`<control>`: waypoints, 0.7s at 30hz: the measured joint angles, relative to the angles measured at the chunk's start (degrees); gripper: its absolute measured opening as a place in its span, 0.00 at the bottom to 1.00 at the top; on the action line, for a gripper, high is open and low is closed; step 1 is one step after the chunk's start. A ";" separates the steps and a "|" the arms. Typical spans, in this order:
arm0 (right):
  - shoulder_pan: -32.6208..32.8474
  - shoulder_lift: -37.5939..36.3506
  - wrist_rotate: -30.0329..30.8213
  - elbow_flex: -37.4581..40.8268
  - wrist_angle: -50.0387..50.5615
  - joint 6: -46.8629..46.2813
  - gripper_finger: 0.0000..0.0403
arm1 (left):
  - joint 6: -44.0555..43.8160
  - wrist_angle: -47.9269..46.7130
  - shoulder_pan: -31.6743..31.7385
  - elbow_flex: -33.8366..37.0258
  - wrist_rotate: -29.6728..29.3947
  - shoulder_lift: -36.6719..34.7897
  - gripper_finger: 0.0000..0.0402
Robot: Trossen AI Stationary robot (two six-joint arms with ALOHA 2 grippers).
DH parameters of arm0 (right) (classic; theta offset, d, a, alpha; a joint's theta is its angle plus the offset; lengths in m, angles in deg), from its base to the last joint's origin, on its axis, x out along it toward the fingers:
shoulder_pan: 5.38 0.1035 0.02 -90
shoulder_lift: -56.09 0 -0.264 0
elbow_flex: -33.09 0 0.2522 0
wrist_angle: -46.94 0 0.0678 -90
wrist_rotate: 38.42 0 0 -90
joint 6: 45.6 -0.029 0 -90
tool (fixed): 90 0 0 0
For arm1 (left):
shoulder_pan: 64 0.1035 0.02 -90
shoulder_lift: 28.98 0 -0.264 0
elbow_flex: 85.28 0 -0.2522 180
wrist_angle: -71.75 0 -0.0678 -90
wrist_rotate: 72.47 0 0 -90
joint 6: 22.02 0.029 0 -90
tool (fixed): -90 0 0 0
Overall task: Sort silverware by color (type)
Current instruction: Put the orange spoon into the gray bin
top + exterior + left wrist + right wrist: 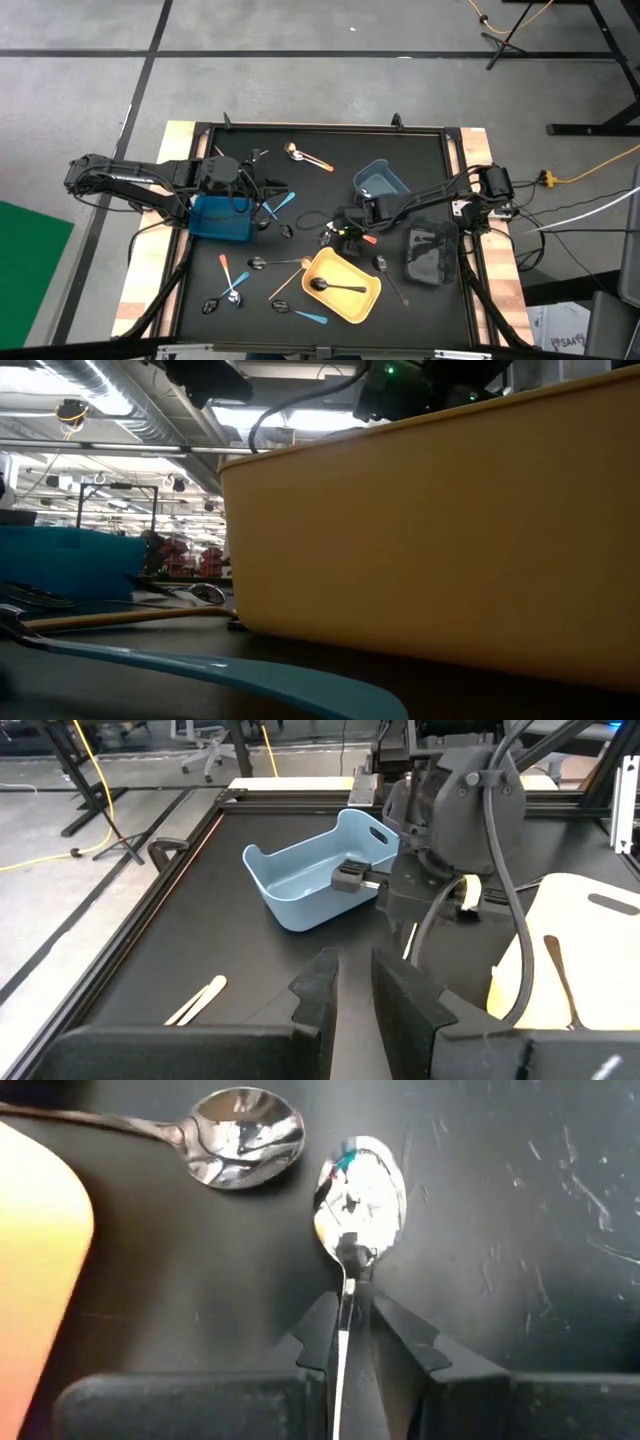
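Note:
My right gripper (343,228) (347,1308) points steeply down at mid-table, just beyond the yellow bin (368,300), slightly open around a silver spoon (360,1195). An orange handle (369,239) shows beside it. A second silver spoon (240,1135) lies close by on the table. Several other spoons lie scattered: an orange-handled one (312,158), a light-blue-handled one (281,205), a wooden one (285,262). A black spoon (336,288) lies in the yellow bin. My left gripper (255,186) (353,975) hovers by the blue bin (220,218), fingers nearly together, with nothing between them. My right gripper has the silver spoon's thin neck (347,1285), just behind the bowl, between its two fingers, not yet pinched. The fingers come from above, slanting down, and lie along the handle, with the bowl sticking out ahead of them. Whether the bowl rests on the table I cannot tell.
A light-blue bin (381,181) (320,870) stands at the far middle and a dark bin (431,255) at the right. In the low view the yellow bin's wall (430,530) fills the picture, with a light-blue spoon handle (200,665) in front of it.

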 joint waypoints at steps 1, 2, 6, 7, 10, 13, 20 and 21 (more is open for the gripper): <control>-0.01 0.20 0.40 -0.06 -0.31 -0.01 0.13 | -0.02 -0.03 0.00 0.00 0.00 0.00 0.15; -0.01 0.38 0.93 -0.07 -0.07 -0.01 0.13 | -0.02 -0.08 0.00 0.00 0.00 0.00 0.15; 0.01 1.27 1.85 -0.01 0.47 -0.04 0.13 | -0.07 -0.16 0.00 0.00 0.02 0.00 0.15; 0.01 1.36 1.68 -0.01 0.64 -0.04 0.13 | -0.09 -0.17 0.00 0.00 0.03 0.00 0.15; 0.01 2.05 0.82 -0.04 -0.05 -0.06 0.13 | -0.11 -0.17 0.00 0.00 0.11 -0.01 0.15; 0.01 2.55 0.81 -0.05 -0.78 -0.06 0.13 | -0.11 -0.17 0.00 0.00 0.20 0.00 0.15; 0.01 4.10 0.83 -0.07 -1.25 -0.06 0.13 | -0.11 -0.15 0.00 0.00 0.20 0.00 0.15; 0.01 4.24 0.83 -0.12 -1.37 -0.06 0.13 | -0.11 -0.17 0.00 0.00 0.22 0.00 0.15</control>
